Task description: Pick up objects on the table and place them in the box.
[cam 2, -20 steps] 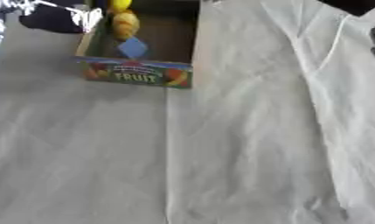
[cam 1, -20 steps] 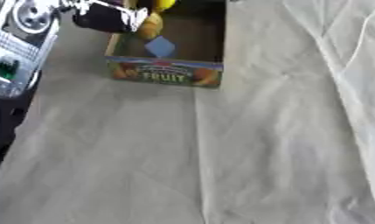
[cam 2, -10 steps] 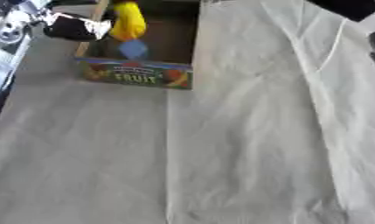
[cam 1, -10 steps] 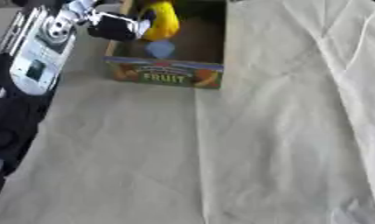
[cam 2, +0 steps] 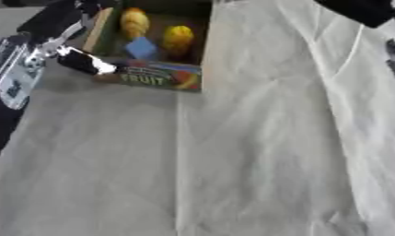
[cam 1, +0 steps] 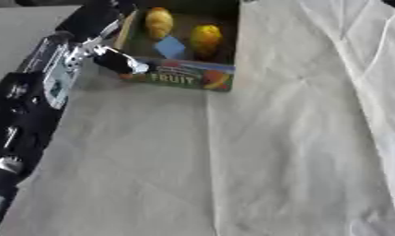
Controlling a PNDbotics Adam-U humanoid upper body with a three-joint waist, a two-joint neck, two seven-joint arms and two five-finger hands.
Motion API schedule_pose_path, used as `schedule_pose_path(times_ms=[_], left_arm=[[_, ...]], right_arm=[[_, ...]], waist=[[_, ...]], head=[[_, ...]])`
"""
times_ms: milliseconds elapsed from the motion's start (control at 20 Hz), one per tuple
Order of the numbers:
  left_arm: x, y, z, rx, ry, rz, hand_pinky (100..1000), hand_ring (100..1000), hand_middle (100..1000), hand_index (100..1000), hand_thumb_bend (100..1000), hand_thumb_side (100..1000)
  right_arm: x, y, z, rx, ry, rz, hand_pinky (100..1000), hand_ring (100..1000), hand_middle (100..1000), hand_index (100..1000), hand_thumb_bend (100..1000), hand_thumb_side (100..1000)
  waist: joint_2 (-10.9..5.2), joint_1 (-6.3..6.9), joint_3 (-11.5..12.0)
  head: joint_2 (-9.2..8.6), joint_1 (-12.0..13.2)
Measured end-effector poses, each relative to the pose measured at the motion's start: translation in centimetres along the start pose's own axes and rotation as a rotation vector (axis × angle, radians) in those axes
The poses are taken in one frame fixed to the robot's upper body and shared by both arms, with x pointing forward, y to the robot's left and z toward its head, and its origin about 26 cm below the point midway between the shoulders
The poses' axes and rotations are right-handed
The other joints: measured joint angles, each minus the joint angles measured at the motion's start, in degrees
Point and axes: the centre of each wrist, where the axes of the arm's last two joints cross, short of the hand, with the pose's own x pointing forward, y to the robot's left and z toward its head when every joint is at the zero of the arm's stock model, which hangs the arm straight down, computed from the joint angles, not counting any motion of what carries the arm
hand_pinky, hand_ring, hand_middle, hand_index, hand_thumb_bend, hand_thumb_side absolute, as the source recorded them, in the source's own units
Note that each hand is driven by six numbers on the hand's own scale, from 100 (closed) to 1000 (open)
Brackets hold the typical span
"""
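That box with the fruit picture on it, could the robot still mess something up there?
Possibly. The left hand hangs right at the box front corner, so drawing it back might nudge or tip the box. The cloth under it is creased, so a dragged box could bunch it and jostle the yellow fruit inside.

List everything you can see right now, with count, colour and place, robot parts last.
Box: one, cardboard with a printed fruit label, far left of the table.
Yellow objects: two, yellow-orange, inside the box.
Blue piece: one, blue, inside the box between the yellow ones.
Cloth: one, off-white and creased, covering the table.
Left hand: one, black and silver, at the box's near left corner; finger pose unclear.
Right arm: partly visible, black, upper right corner; its hand is not identifiable.
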Motion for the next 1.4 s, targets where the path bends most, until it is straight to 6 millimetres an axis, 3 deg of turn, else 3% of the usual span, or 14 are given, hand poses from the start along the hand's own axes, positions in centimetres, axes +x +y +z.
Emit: schedule_pose_path(times_ms=[200,250,450,850,1100,1400], left_arm=[[0.0,0.1,0.0,0.049,0.013,0.027,917,949,873,946,609,471],[0.1,0.2,0.0,0.059,0.015,0.033,833,863,784,827,347,356],[-1.0,1.9,0.5,0.157,0.018,0.051,787,804,757,813,312,303],[-6.9,4.6,8.1,0.408,0.077,0.062,749,758,733,806,240,329],[-7.9,4.8,12.3,0.545,0.070,0.081,740,744,715,794,227,317],[-7.1,4.4,16.2,0.680,0.141,0.119,730,730,708,793,100,380]], right_arm=[[0.0,0.0,0.0,-0.001,0.002,0.000,858,782,707,837,100,462],[0.0,0.0,0.0,-0.001,0.002,0.000,857,782,708,838,100,444],[-0.5,-0.2,0.5,-0.019,0.018,0.004,857,782,707,837,100,438],[-1.4,-0.6,1.4,-0.072,0.033,0.007,858,777,706,837,100,416],[-1.7,-0.9,1.6,-0.093,0.025,0.013,855,777,705,836,100,408],[-2.0,-1.2,1.9,-0.122,0.020,0.014,851,774,701,834,100,422]], waist=[[-0.12,-0.01,0.03],[-0.13,-0.01,0.07],[-0.66,0.02,1.68],[-0.80,-0.67,3.67],[-0.71,-1.49,4.52],[0.01,-2.16,5.28]], head=[[0.01,-0.06],[0.02,-0.09],[0.58,-0.99],[0.99,-2.60],[0.47,-3.06],[-0.09,-3.39]])
